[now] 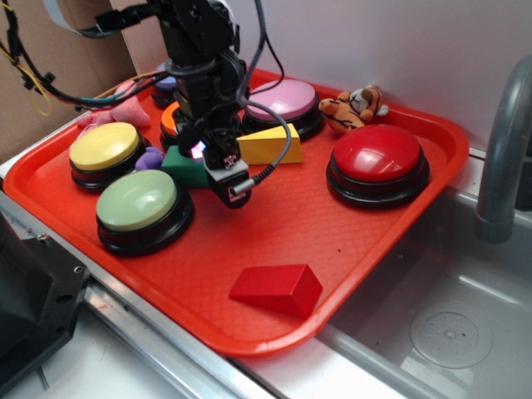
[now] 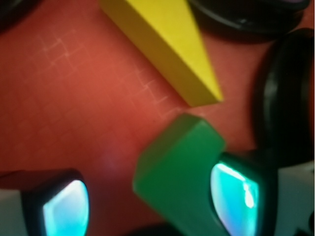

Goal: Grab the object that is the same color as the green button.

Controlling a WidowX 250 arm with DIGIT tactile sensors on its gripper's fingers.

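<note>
1. Your gripper (image 2: 150, 199) is low over the tray (image 1: 274, 224), jaws spread; the right pad (image 2: 235, 196) touches the green block (image 2: 177, 172), the left pad (image 2: 66, 206) sits apart.
2. Green block (image 1: 184, 169) lies mid-tray toward the left edge, just beside the yellow wedge (image 1: 270, 145).
3. Green button (image 1: 139, 204) sits near the front-left corner.
4. Red wedge (image 1: 278, 287) sits by the front edge.

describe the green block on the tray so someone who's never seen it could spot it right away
Start at the orange-red tray and find the pale green button near its front left. Just behind it, under the robot's tool, sits the green block, beside a yellow wedge. It is the only dark green piece; the other loose blocks are yellow and red.
</note>
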